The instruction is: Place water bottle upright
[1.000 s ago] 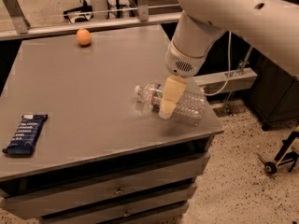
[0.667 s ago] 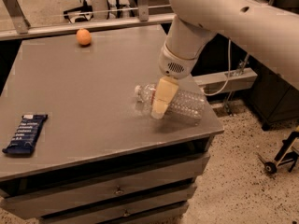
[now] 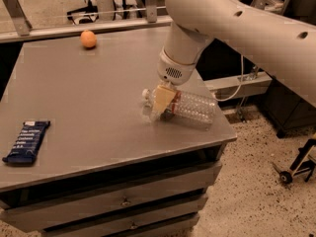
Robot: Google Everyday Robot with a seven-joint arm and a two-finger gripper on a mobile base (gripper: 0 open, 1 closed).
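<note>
Jaws clenched or released, I cannot tell; the gripper [image 3: 162, 101] sits low over the bottle's neck. On the tabletop [image 3: 89, 93], a snack bar [image 3: 27, 141] lies far left, an orange [image 3: 88, 39] at the back, and the bottle [image 3: 195, 110] on its side near the right edge. Its cap [image 3: 146, 93] points left and its base right, so the long axis runs across the jaws. Since a moment ago, the gripper has shifted toward the cap.

An orange [image 3: 89, 39] sits at the table's [image 3: 98, 88] far edge, a blue snack bar [image 3: 26, 141] near-left.
</note>
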